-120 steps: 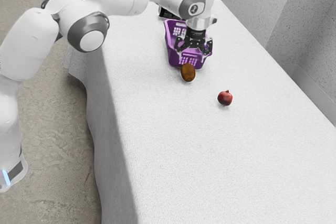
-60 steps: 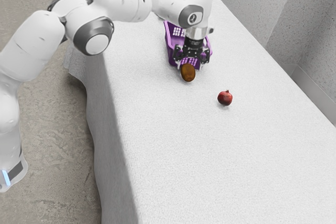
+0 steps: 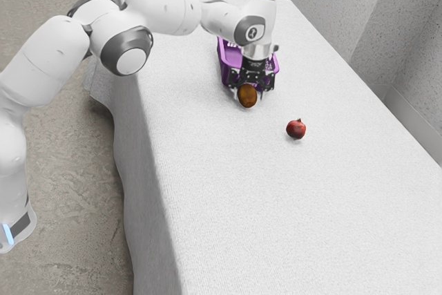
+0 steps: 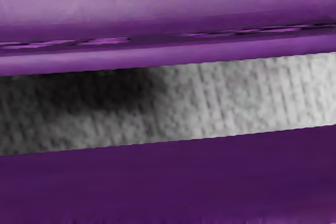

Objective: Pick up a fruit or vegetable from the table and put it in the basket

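Note:
My gripper (image 3: 249,93) points down at the near side of the purple basket (image 3: 224,65), low down, with its two fingers apart. A brown oval fruit (image 3: 247,95) stands in front of it in the exterior view and overlaps the space between the fingers; whether it lies between them or just nearer the camera I cannot tell. To the exterior view's right and nearer the camera, a red round fruit (image 3: 295,129) rests on the table. Purple basket surfaces (image 4: 173,1) fill the area close to my hand in the wrist view.
The white cloth-covered table (image 3: 235,198) extends toward the exterior camera. A strip of tabletop (image 4: 247,95) with a dark shadow runs between the purple surfaces in the wrist view. A speckled wall (image 3: 414,67) stands beyond the table's edge at the exterior view's right.
My gripper has come down and slightly toward the exterior camera, from over the basket to behind or around the brown fruit. Both fruits and the basket have stayed put.

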